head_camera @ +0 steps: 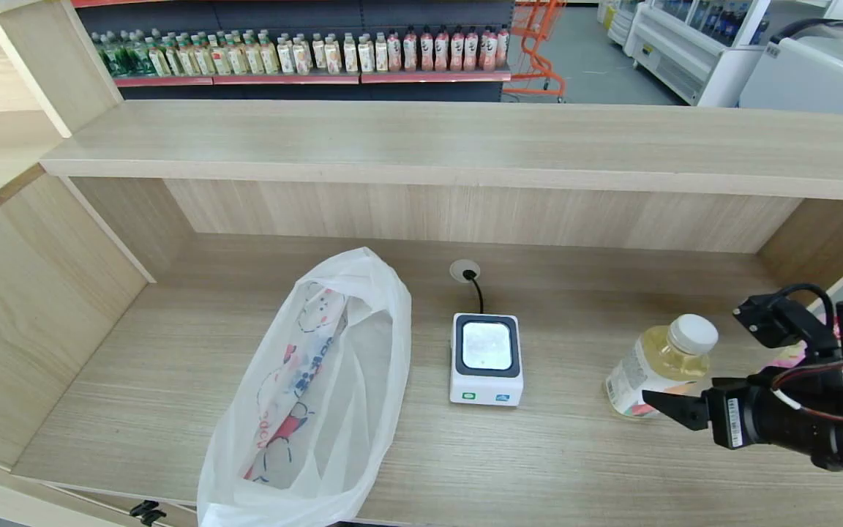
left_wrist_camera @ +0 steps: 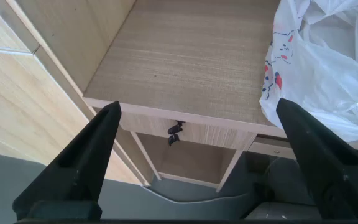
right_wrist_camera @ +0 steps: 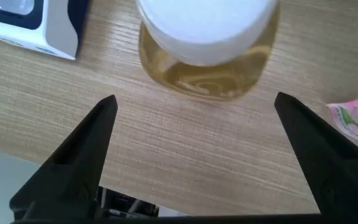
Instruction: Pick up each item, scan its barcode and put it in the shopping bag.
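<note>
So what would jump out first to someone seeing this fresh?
The big white shopping bag sprawled over the left side of the counter. Then the bottle of pale yellow liquid standing on the right, with the open right gripper facing it close by. The scanner sits between bag and bottle.

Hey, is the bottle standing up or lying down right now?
Upright. The bottle stands on its base on the counter, its white cap uppermost.
</note>
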Motion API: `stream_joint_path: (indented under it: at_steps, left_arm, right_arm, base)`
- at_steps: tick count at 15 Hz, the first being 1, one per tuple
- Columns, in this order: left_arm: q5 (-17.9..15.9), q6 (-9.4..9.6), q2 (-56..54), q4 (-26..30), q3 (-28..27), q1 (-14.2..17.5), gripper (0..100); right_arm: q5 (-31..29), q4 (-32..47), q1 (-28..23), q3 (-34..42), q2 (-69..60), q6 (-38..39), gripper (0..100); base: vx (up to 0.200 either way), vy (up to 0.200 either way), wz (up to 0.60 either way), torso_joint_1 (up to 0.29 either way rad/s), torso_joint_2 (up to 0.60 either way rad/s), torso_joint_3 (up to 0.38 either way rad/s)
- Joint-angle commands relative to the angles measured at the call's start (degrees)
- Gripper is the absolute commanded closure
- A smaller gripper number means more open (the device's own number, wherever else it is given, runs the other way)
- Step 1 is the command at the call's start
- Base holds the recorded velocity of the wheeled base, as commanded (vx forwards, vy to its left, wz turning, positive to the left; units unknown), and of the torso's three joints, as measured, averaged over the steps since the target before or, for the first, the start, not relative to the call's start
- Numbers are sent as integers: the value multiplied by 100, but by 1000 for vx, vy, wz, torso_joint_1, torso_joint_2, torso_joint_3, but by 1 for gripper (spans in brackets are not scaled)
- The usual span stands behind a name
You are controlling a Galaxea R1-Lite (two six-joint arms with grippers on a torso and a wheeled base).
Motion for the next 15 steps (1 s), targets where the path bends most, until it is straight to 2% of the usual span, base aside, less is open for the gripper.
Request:
stream_joint_path:
  at_steps: [1, 8, 15]
  left_arm:
    - [3, -1, -2, 1, 0, 1, 0]
    - [3, -1, -2, 1, 0, 1, 0]
    - [3, -1, -2, 1, 0, 1, 0]
  right_arm:
    - [2, -416, 279, 134, 608, 20, 0]
    - [-719, -2183, 648, 301, 1821, 20, 0]
    - [-728, -3457, 640, 274, 2225, -16, 0]
  base:
    - [0, 0, 0, 0, 0, 0]
    - [0, 0, 0, 0, 0, 0]
    - [0, 0, 0, 0, 0, 0]
